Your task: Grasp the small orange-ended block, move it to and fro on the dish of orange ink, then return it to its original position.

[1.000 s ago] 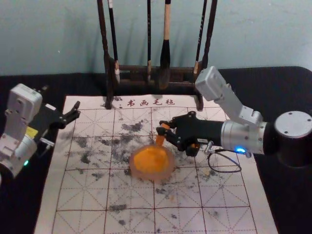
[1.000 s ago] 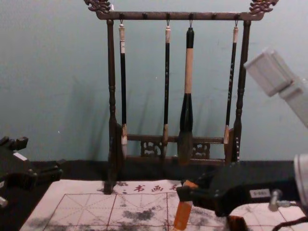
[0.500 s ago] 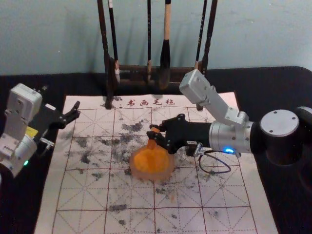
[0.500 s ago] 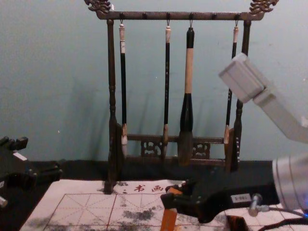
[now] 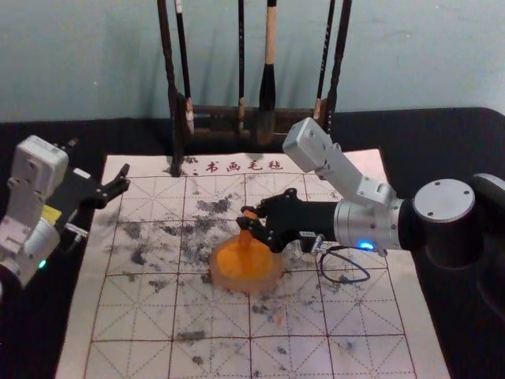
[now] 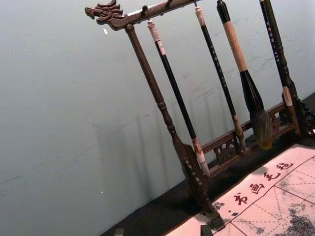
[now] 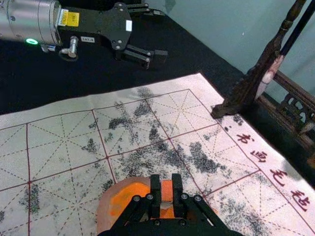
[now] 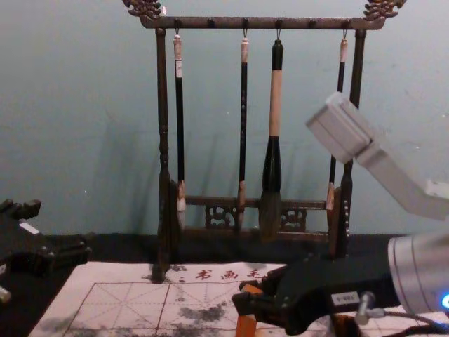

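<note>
The right gripper (image 5: 246, 216) pinched the block (image 7: 167, 189) over the dish (image 5: 246, 285); the left gripper (image 5: 100, 158), spread, hung by the mat's (image 5: 213, 359) far-left corner.

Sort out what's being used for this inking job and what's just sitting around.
In the job:
- orange-ended block, standing in the ink
- dish of orange ink
- right gripper, holding the block

Just there:
- brush rack
- four hanging brushes
- grid mat under the dish
- left gripper, idle, over the table's left side
</note>
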